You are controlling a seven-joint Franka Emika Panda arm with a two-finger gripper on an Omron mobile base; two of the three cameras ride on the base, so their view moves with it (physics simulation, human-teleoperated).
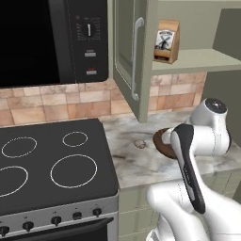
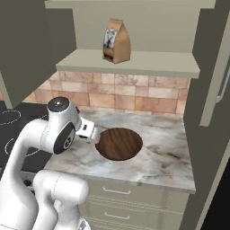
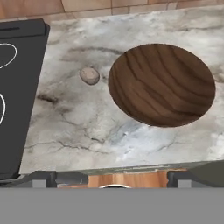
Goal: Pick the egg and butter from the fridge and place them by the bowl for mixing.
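Ahead of the spread-open, empty gripper point(image 3: 113, 177), the egg point(image 3: 89, 75) lies on the marble counter point(image 3: 78, 127) just left of the bowl point(image 3: 162, 85); the arm point(image 1: 190, 164) hides part of that bowl from the left base view.

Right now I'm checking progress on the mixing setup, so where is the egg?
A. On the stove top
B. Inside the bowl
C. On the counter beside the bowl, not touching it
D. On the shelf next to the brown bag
C: the egg lies on the marble counter, with a gap between it and the bowl, on the stove side.
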